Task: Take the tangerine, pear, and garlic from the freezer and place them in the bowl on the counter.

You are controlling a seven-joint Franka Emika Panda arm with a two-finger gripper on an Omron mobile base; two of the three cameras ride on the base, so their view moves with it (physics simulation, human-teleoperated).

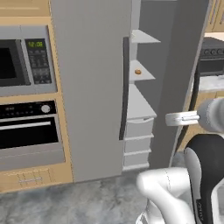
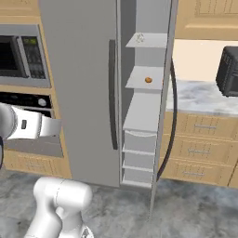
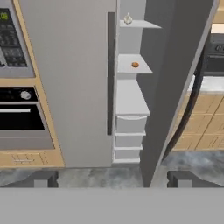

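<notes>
The grey freezer (image 1: 92,87) stands ahead with its right door (image 3: 175,87) swung open, baring pale shelves. The tangerine (image 1: 138,71) (image 2: 148,80) (image 3: 134,64) lies on the second shelf. On the top shelf sits the whitish garlic (image 2: 140,38) (image 3: 127,19). The pear and the bowl are out of view. My gripper (image 3: 112,180) hangs well back from the freezer, facing the shelves, open with nothing between its fingers. The marbled counter (image 2: 200,97) runs right of the open door.
A steel microwave (image 1: 22,61) and a built-in oven (image 1: 26,127) fill the wall left of the freezer. A black appliance (image 2: 228,69) stands on the counter. Pale drawers (image 3: 130,124) sit under the shelves. The open door's dark curved handle (image 2: 174,116) faces the counter cabinets.
</notes>
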